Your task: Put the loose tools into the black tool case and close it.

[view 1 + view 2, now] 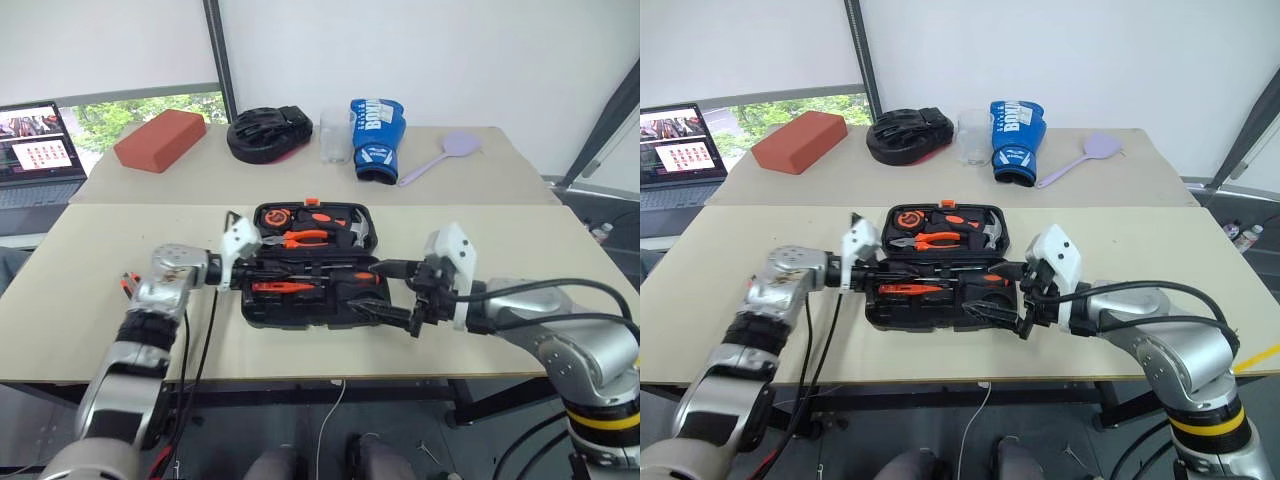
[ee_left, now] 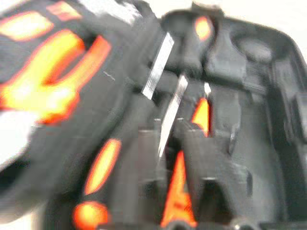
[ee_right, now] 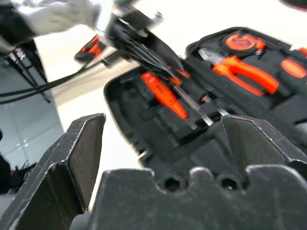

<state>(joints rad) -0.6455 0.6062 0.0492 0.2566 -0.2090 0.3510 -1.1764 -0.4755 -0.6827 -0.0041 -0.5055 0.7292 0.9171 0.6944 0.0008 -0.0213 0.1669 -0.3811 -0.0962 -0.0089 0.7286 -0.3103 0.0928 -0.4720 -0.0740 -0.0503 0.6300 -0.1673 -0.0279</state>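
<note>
The black tool case (image 1: 352,310) lies open on the near table, lid half at the back. Orange-handled pliers (image 1: 305,238) and a hammer (image 1: 358,232) sit in the lid. An orange screwdriver (image 1: 275,287) and a black-and-orange screwdriver (image 1: 360,278) lie in slots of the front half. My left gripper (image 1: 257,264) hovers at the case's left end, just over the orange screwdriver (image 3: 163,96). Over the case's right end my right gripper (image 1: 390,292) stands open with nothing between its fingers. A loose orange-and-black tool (image 1: 130,285) lies on the table left of my left arm.
On the back table stand a red brick (image 1: 160,140), a black padded mitt (image 1: 268,132), a clear cup (image 1: 335,135), a blue boxing glove (image 1: 377,138) and a lilac paddle (image 1: 445,155). A laptop (image 1: 40,150) sits at the far left.
</note>
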